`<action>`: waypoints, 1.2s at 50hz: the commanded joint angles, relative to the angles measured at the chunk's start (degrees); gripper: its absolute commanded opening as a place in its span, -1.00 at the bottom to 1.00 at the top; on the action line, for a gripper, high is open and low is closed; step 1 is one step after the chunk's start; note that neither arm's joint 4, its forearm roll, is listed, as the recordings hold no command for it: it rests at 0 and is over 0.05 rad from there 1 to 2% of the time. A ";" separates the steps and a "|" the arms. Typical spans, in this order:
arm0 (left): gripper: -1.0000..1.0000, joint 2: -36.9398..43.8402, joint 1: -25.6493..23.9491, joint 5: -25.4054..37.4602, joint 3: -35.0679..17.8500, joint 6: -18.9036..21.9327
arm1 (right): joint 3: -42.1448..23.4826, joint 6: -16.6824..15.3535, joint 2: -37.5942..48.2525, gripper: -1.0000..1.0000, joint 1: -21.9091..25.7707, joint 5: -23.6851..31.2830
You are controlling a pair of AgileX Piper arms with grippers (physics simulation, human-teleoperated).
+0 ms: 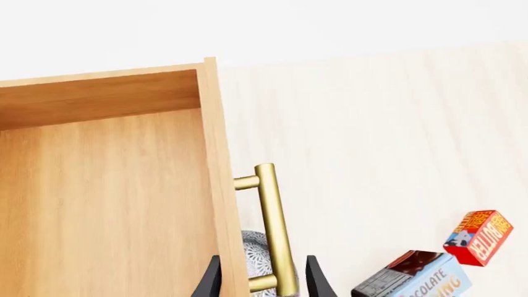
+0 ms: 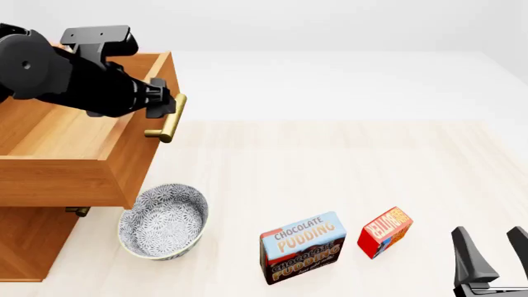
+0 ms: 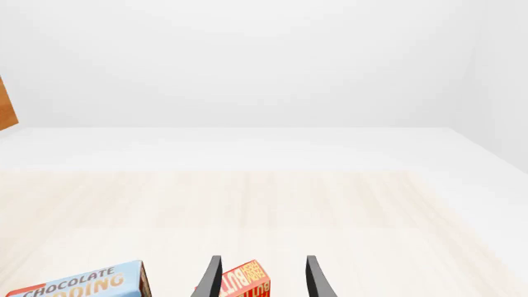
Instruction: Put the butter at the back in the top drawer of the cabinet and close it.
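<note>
I am eyeing the red butter (image 2: pixel 384 232) standing untouched on the table (image 2: pixel 347 161), my right gripper (image 2: pixel 493 253) spread empty, my left gripper (image 1: pixel 262 279) spread clear of the drawer (image 2: pixel 49 142) handle (image 1: pixel 274 229)

The cabinet (image 2: pixel 33 247) stands at the table's (image 2: pixel 330 154) left, its top drawer (image 2: pixel 74 167) pulled out. Right of the cabinet sits a bowl (image 2: pixel 162 221), then the pudding box (image 2: pixel 302 246), then the butter (image 2: pixel 384 232)

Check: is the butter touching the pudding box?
Apart. The front view shows bare table between the butter and the pudding box; the left wrist view shows a gap too.
</note>
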 commanded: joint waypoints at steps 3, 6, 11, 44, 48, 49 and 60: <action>1.00 -3.63 -4.25 0.86 -3.77 3.29 | 0.00 0.00 0.00 1.00 0.00 0.00; 1.00 -4.02 -4.33 1.13 -4.10 3.42 | 0.00 0.00 0.00 1.00 0.00 0.00; 1.00 -4.53 -4.74 1.57 -4.40 3.47 | 0.00 0.00 0.00 1.00 0.00 0.00; 1.00 -5.65 -8.66 2.34 -6.66 7.14 | 0.00 0.00 0.00 1.00 0.00 0.00; 1.00 -4.99 -9.72 2.01 -7.03 7.48 | 0.00 0.00 0.00 1.00 0.00 0.00; 1.00 -4.83 -10.13 1.95 -7.11 7.56 | 0.00 0.00 0.00 1.00 0.00 0.00; 1.00 -2.40 -13.05 -0.22 -6.28 8.87 | 0.00 0.00 0.00 1.00 0.00 0.00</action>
